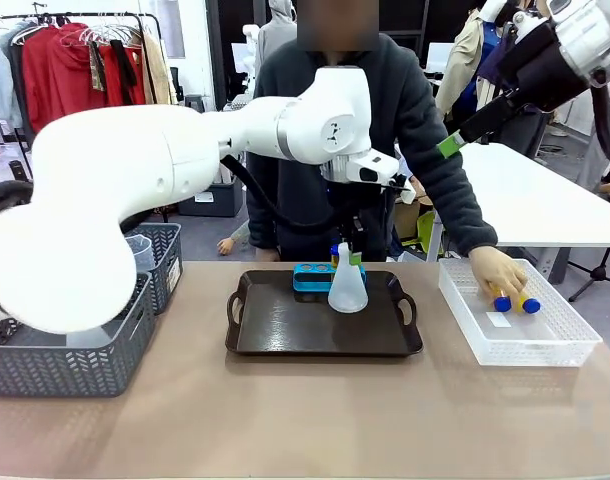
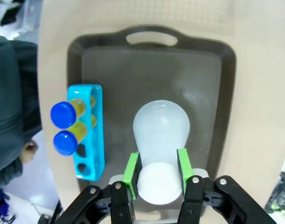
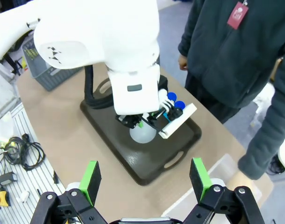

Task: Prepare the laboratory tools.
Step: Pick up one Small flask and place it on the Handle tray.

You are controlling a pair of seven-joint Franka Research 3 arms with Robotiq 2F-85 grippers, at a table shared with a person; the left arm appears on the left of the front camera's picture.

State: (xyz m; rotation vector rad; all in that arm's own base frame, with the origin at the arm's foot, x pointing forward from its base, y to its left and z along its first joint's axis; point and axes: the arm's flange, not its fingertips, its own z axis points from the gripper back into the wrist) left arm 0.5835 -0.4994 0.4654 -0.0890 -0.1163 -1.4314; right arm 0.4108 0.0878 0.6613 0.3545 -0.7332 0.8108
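**Two tubes racked; flask gripped at the neck just above the tray.**
The left gripper (image 2: 157,164) is clamped on the narrow neck of the conical flask (image 2: 161,126), probably because that is the only part slim enough for its green pads. The flask is held upright just above the middle of the dark tray (image 2: 208,70), long axis vertical, neck up, wide base down for stability. Beside it, the blue rack (image 2: 86,163) holds two blue-capped tubes (image 2: 63,114) cap-up. The person's hand (image 1: 495,270) grasps two further tubes (image 1: 515,300) in the white mesh bin (image 1: 545,345). The right gripper (image 3: 145,179) hangs high above the table, jaws wide apart, holding nothing.
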